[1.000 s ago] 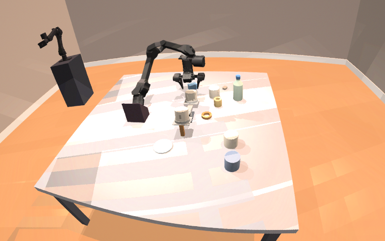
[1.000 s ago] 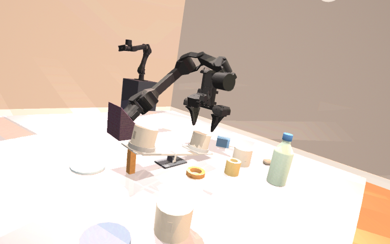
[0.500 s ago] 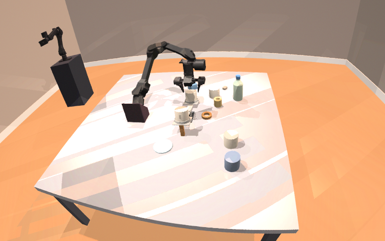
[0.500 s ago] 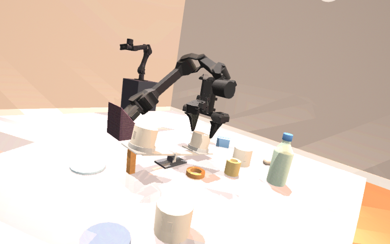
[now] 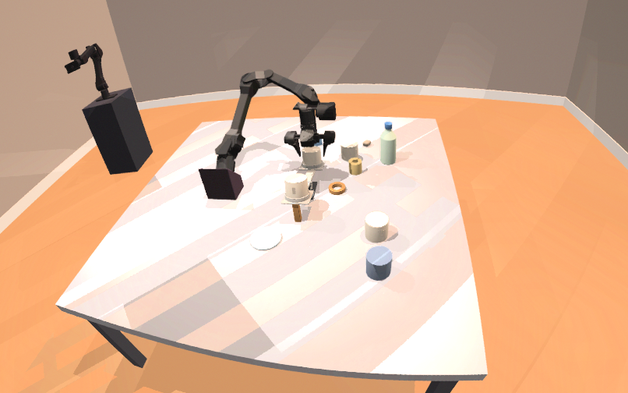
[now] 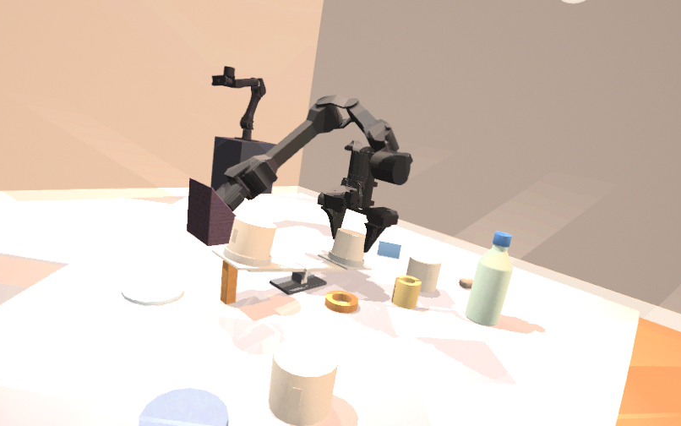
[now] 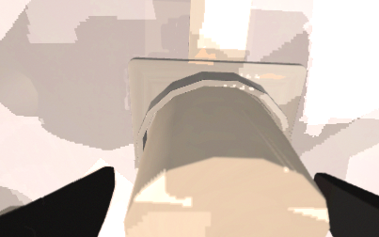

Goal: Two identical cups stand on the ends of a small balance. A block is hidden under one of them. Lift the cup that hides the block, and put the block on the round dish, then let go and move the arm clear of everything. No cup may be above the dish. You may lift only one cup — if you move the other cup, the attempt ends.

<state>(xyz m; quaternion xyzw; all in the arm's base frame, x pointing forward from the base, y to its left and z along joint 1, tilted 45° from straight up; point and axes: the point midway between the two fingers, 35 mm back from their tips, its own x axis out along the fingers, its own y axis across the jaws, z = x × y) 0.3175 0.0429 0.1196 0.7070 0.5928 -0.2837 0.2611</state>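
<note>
Straddling far cup (image 5: 311, 157) (image 6: 349, 245) (image 7: 223, 127) on the balance (image 5: 312, 187) (image 6: 301, 269) (image 7: 157, 75), gripper (image 5: 312, 152) (image 6: 351, 243) (image 7: 214, 179) spread wide, holding nothing; block visible; grasp step in hand, next likely centre, close, lift straight without jolting near cup (image 5: 296, 187) (image 6: 252, 241).

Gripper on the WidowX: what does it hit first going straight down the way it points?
Likely the cup on the balance's far end from the dish; the open gripper straddles it. Exact fingertip clearance is unclear.
</note>
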